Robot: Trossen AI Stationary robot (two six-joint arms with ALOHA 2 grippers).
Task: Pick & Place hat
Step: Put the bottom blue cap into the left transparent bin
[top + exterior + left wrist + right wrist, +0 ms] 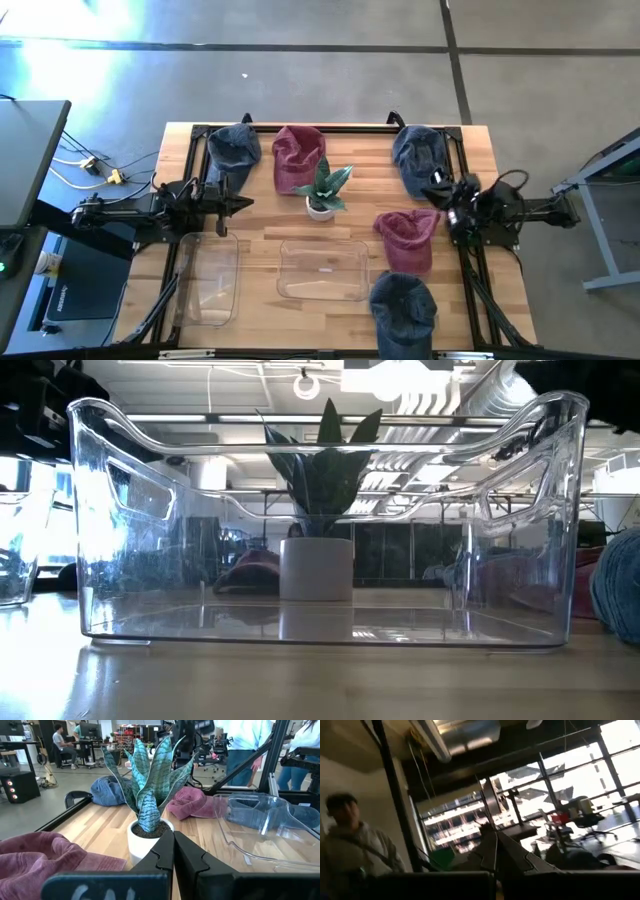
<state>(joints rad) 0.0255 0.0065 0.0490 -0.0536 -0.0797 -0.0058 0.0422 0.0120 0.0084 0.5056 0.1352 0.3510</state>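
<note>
Several caps lie flat on the wooden table: a dark blue one (233,148), a maroon one (298,157), a blue-grey one (418,155), a second maroon one (408,238) and a blue one (403,305) at the near edge. My left gripper (240,203) (173,845) is shut and empty. It sits level at the table's left, pointing at the potted plant (150,785). My right gripper (442,190) (496,840) is shut and empty beside the blue-grey cap. It is tipped up toward the room.
A potted snake plant (325,190) stands mid-table. A clear bin (322,268) (320,625) sits near the front centre, and another clear bin (208,278) lies front left. A black frame rail (320,128) runs along the far edge. People show in the room behind.
</note>
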